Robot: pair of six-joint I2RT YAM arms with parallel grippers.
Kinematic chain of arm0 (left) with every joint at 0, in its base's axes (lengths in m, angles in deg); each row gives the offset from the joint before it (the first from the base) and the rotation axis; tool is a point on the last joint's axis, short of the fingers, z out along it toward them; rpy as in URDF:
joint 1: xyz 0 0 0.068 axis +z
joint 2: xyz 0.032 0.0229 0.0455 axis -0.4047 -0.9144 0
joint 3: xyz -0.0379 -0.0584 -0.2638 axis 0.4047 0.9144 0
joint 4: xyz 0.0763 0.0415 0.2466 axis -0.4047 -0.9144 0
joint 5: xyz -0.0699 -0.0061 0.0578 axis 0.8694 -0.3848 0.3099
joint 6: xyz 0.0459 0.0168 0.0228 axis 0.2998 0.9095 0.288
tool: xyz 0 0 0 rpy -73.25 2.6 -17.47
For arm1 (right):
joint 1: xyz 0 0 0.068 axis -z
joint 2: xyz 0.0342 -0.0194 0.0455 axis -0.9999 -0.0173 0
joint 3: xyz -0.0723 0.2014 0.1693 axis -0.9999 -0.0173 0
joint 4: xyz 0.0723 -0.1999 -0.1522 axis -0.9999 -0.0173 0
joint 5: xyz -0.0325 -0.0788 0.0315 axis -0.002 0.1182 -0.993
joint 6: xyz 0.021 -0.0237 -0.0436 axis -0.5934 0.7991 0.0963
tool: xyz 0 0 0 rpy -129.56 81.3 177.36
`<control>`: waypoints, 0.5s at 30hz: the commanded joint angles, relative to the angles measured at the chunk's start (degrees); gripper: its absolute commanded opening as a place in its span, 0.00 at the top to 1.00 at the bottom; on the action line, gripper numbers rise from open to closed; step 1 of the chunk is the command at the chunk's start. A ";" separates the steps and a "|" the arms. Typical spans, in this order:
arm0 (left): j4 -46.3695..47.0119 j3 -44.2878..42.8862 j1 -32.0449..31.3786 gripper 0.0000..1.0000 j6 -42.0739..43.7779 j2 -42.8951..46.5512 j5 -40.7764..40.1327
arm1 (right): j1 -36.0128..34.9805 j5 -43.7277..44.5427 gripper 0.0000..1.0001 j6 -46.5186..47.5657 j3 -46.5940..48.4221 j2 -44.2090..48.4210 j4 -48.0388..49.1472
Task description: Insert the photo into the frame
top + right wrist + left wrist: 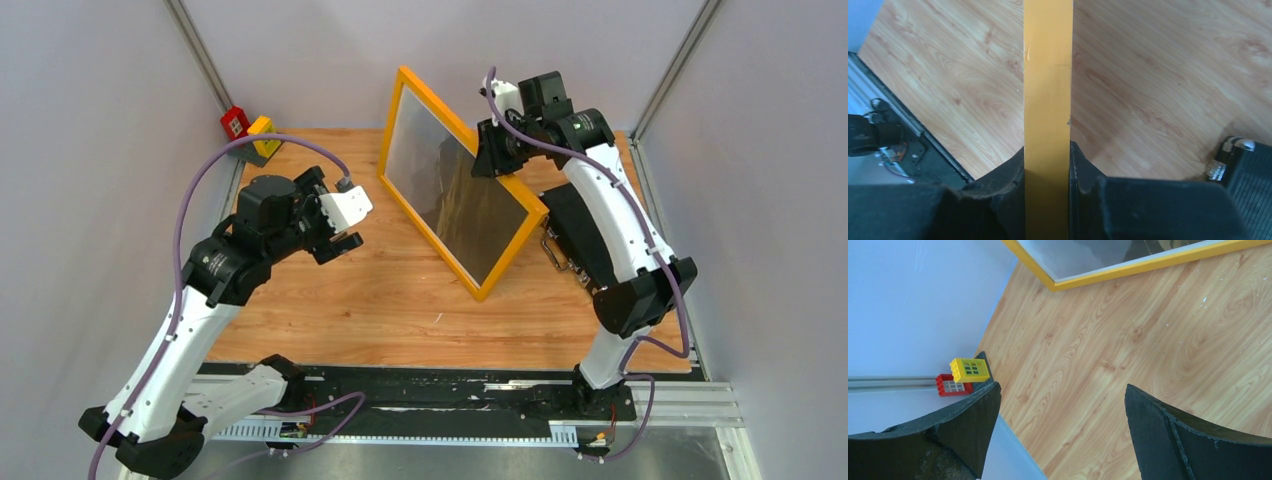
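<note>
The frame (480, 128), orange-yellow with a photo in it, stands tilted on its lower edge in the middle of the wooden table. My right gripper (497, 150) is shut on its upper right edge and holds it up; the right wrist view shows the orange edge (1047, 90) clamped between both fingers. My left gripper (343, 240) is open and empty, hovering left of the frame above bare table. The frame's lower corner shows at the top of the left wrist view (1108, 272). The photo is in view.
A black case with metal handles (578, 235) lies on the table right of the frame, under my right arm. Red and yellow toy bricks (248, 128) sit at the back left corner. White walls close in on three sides.
</note>
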 commanded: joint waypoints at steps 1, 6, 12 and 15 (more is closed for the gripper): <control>1.91 0.35 0.39 0.00 -1.90 -0.01 -0.21 | 2.94 -10.68 1.00 -6.76 5.93 1.05 9.42; 2.01 0.77 0.37 0.00 -2.53 -0.76 0.07 | 7.35 -17.35 1.00 -10.52 5.29 0.64 10.33; 2.57 1.03 0.40 0.00 -3.83 -1.62 0.79 | 10.13 -23.06 1.00 -15.51 -0.14 0.97 13.83; 2.96 1.62 0.36 0.00 -4.37 -1.77 1.38 | 11.21 -25.23 1.00 -17.85 -3.91 1.57 16.45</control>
